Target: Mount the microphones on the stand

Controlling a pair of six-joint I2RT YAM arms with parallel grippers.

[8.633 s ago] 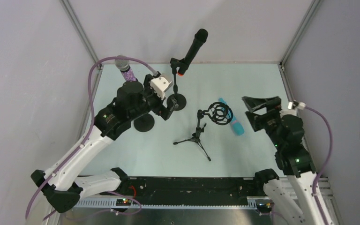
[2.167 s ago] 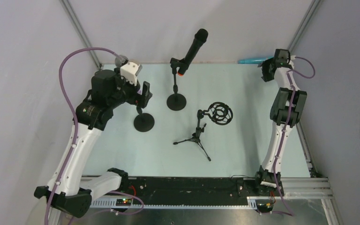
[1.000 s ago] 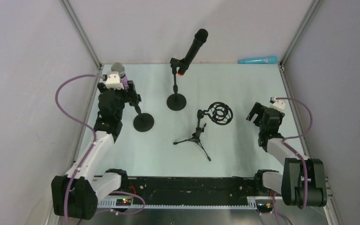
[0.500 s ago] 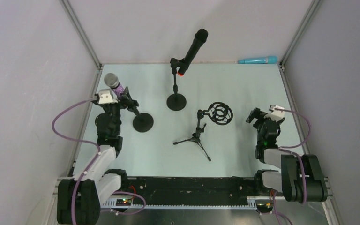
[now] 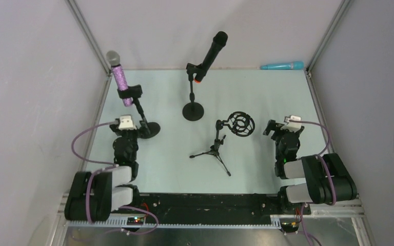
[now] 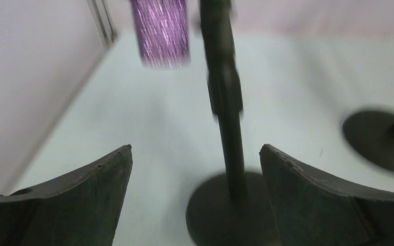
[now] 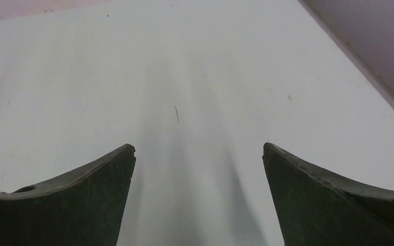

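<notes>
Purple microphone (image 5: pixel 119 78) in left stand (image 5: pixel 150 128)

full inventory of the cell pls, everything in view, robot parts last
left round-base stand: 1, black, left side of table
centre round-base stand: 1, black, far middle
tripod stand: 1, black, mid-table, its ring mount empty
purple microphone: 1, glittery purple with silver head, clipped on the left round-base stand
black microphone: 1, black with orange ring, clipped tilted on the centre round-base stand
teal microphone: 1, teal, lying at the far right edge, on no stand
table: 1, pale
left gripper: 1, dark, open, near the left stand's base
right gripper: 1, dark, open, over bare table on the right
</notes>
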